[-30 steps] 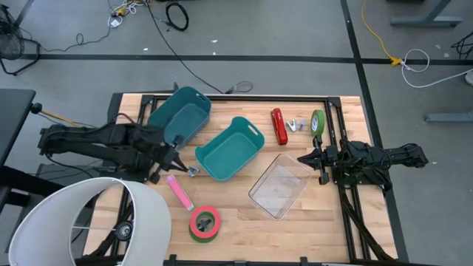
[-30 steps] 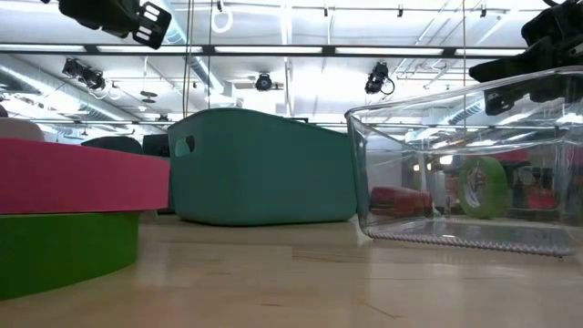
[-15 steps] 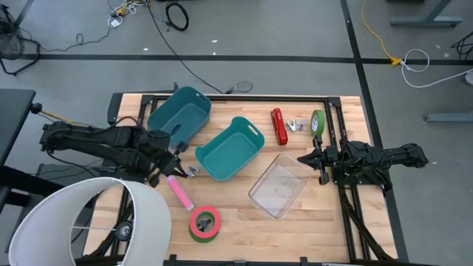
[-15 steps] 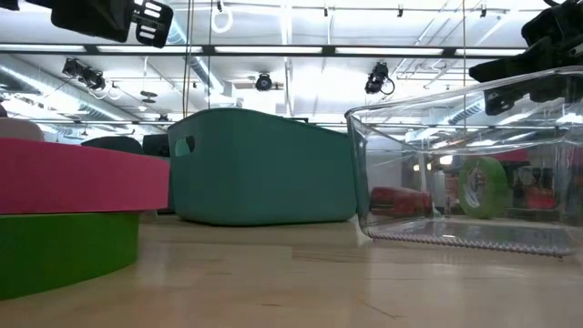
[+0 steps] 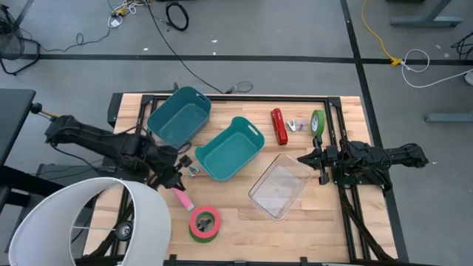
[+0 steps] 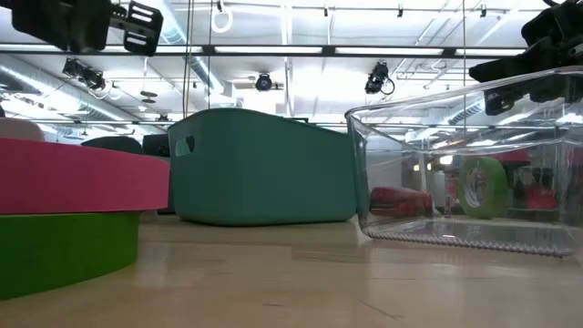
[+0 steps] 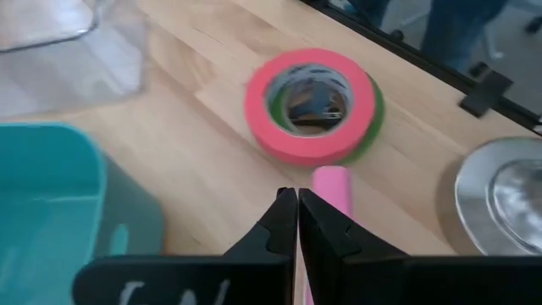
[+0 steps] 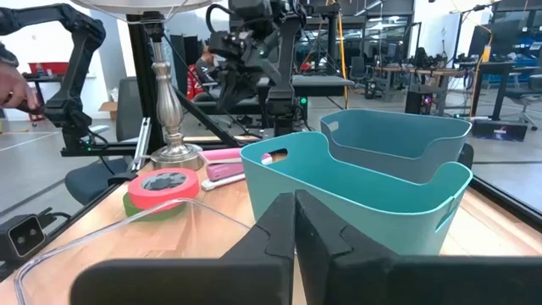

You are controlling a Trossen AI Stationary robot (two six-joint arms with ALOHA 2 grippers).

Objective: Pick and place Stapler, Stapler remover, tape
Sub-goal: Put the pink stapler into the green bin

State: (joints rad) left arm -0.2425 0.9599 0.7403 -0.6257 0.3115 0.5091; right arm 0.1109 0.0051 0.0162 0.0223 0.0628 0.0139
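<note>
The red tape roll [image 5: 205, 221] lies flat on a green roll [image 5: 200, 234] near the front edge of the wooden desk [image 5: 310, 214]; in the left wrist view the stack [image 7: 310, 103] shows its hollow core. A second green tape roll [image 5: 318, 123] stands on edge near the far right corner, seen in the low view [image 6: 482, 186] through the wall of the clear bin. The red stapler [image 5: 278, 126] lies lengthwise near the far edge, with a small grey stapler remover [image 5: 296, 125] between it and the upright roll. A pink stapler [image 5: 178, 193] lies just behind the stacked rolls, its end visible in the left wrist view [image 7: 331, 187].

Two teal bins stand at centre left: one [image 5: 179, 115] toward the far left corner, the other [image 5: 230, 148] near the middle of the desk. A clear plastic bin [image 5: 280, 186] sits right of centre.

The left gripper [image 5: 177, 169] hangs above the far end of the pink stapler, beside the nearer teal bin, with its jaws pressed together and empty. The right gripper [image 5: 304, 158] waits at the right side of the desk, just beside the clear bin, jaws likewise together and holding nothing. A white lamp shade [image 5: 81, 222] covers the front left corner.
</note>
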